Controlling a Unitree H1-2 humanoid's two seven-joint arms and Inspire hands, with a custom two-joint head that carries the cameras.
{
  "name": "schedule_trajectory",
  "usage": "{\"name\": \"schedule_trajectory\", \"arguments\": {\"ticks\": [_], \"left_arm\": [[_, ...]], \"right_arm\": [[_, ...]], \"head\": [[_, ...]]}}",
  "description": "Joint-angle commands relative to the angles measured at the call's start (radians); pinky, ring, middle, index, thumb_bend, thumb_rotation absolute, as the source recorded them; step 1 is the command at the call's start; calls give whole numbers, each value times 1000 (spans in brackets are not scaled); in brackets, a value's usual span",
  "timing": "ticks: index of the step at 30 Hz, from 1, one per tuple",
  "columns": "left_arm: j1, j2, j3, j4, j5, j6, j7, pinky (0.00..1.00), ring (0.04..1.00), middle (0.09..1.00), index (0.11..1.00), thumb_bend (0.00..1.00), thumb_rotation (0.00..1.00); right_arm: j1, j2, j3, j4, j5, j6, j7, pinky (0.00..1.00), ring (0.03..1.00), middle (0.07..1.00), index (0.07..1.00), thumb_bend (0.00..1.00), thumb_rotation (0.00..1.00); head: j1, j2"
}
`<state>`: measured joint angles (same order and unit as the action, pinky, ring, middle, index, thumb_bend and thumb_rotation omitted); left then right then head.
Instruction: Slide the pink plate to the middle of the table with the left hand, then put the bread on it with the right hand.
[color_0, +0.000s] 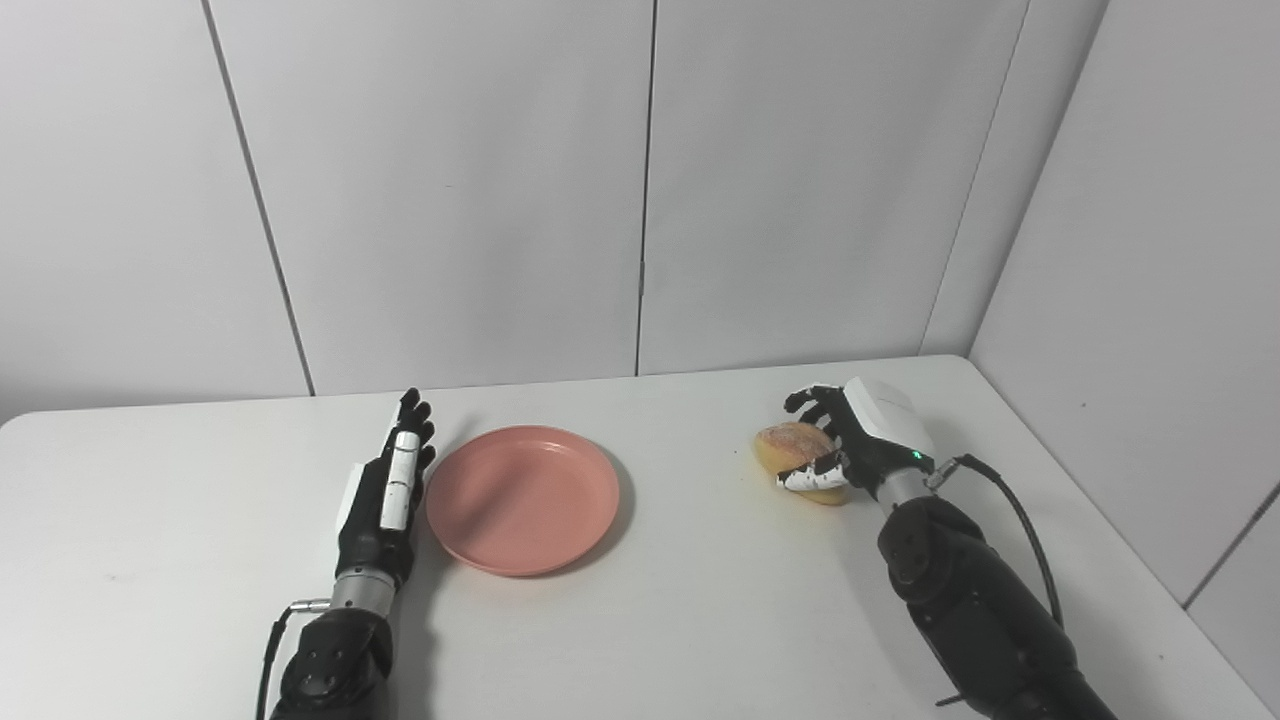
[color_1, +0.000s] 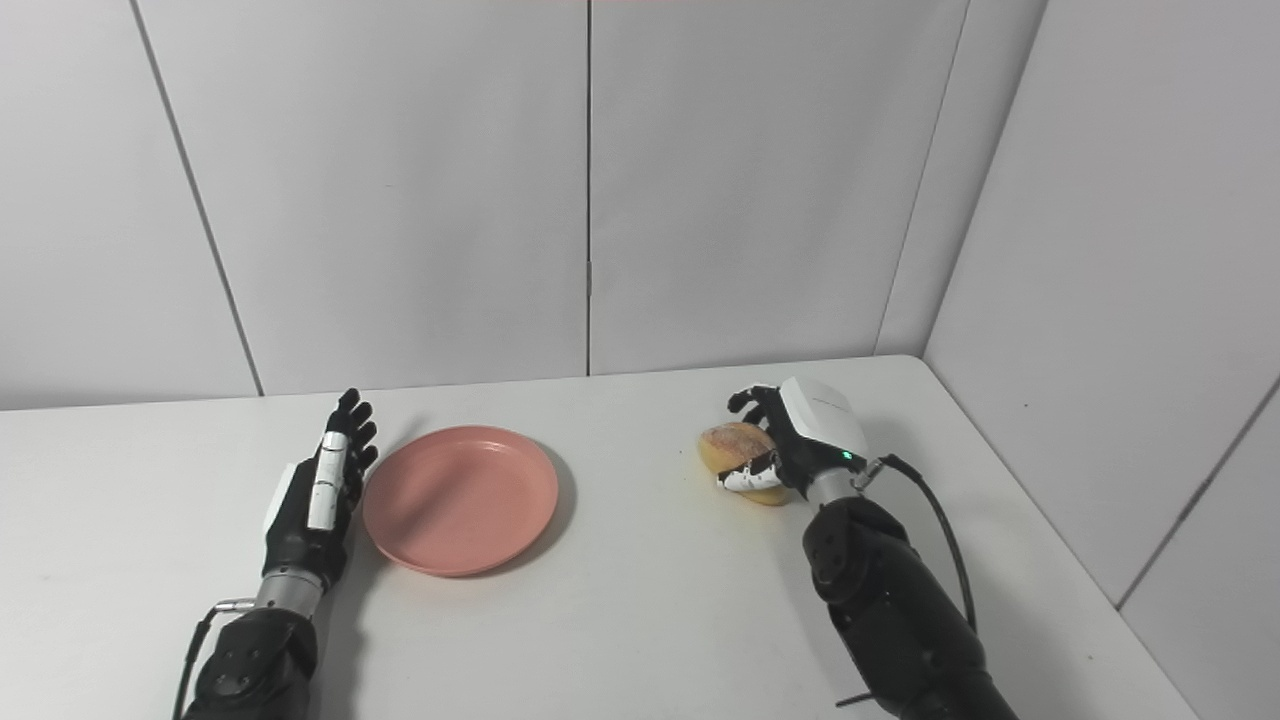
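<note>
We find the pink plate (color_0: 522, 498) near mid-counter (color_0: 700, 620), the left hand (color_0: 390, 490) flat beside its rim, fingers extended, holding nothing. The right hand (color_0: 850, 445) is closed around the bread (color_0: 795, 452) — well apart from the plate; placing remains.

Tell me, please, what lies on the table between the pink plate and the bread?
Nothing: between the pink plate and the bread only bare white table shows, in both eye views.
</note>
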<state>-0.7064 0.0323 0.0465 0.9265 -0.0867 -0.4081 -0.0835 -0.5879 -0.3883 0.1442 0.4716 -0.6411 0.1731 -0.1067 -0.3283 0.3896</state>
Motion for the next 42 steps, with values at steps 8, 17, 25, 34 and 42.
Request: {"name": "schedule_trajectory", "arguments": {"ticks": [8,17,25,34,42], "left_arm": [[25,-7,-10,-34,9,-4,6,994,1000,1000,992,693,1000],[39,-14,-16,-68,16,15,15,999,1000,1000,993,694,1000],[37,-24,-15,-58,18,10,20,992,1000,1000,996,673,1000],[53,-39,-30,-106,49,33,55,972,993,997,987,664,1000],[79,-75,-47,-210,78,101,93,972,995,1000,985,675,1000]], "right_arm": [[-12,-17,-23,-117,20,-42,-64,284,369,412,521,512,0],[0,39,-13,-321,62,-27,-18,307,374,471,555,503,0],[-42,97,31,-384,40,-15,31,317,380,474,551,505,0],[-93,136,51,-357,33,-24,56,294,374,471,554,504,0],[-111,141,68,-372,38,-45,76,293,374,472,551,504,0]], "head": [[38,7],[59,19],[90,18],[184,50],[303,93]]}}
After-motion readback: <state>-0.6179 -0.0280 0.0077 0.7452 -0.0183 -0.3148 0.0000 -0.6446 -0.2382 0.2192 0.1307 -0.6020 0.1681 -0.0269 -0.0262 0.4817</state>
